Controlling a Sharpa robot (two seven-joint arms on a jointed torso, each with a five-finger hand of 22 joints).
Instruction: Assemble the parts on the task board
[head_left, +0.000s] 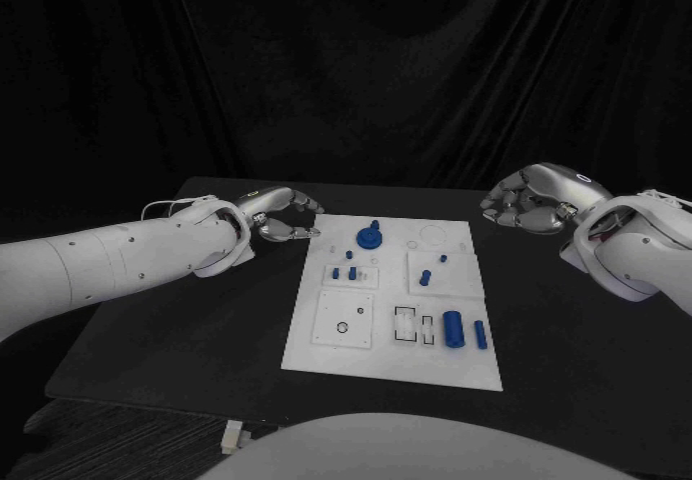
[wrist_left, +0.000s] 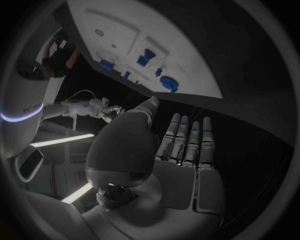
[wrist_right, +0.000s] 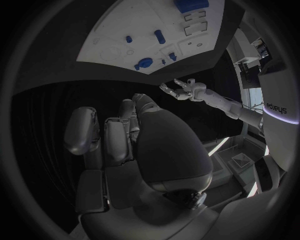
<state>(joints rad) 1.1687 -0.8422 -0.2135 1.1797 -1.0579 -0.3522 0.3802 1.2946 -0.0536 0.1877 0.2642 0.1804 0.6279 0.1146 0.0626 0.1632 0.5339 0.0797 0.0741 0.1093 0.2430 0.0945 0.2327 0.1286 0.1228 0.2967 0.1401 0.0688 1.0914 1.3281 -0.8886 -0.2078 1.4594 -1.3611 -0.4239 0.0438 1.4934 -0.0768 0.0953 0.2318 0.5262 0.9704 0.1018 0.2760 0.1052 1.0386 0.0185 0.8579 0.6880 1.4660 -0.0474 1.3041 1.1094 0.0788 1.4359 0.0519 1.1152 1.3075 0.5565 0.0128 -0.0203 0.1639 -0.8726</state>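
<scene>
Two robot hands hover off the white board (head_left: 397, 340), and I use that board as my landmark. It lies flat in the middle of the black bench (head_left: 173, 330). My left robot hand (head_left: 283, 218) sits just beside the board's far left corner, over bare bench, fingers loosely curled toward the thumb with a gap between them, gripping nothing; from its wrist camera the fingers (wrist_left: 187, 140) reach out straight, side by side, with nothing in the palm. My right robot hand (head_left: 531, 200) hangs near the board's far right corner, clear of it, fingers curled inward around nothing.

On the board, a round blue piece with a peg (head_left: 371, 236) stands near the far edge. Small blue pegs (head_left: 343, 270) stand left of centre, two more (head_left: 434, 268) right of centre. A blue cylinder (head_left: 453, 329) and a slimmer blue bar (head_left: 480, 335) lie side by side toward the near right corner.
</scene>
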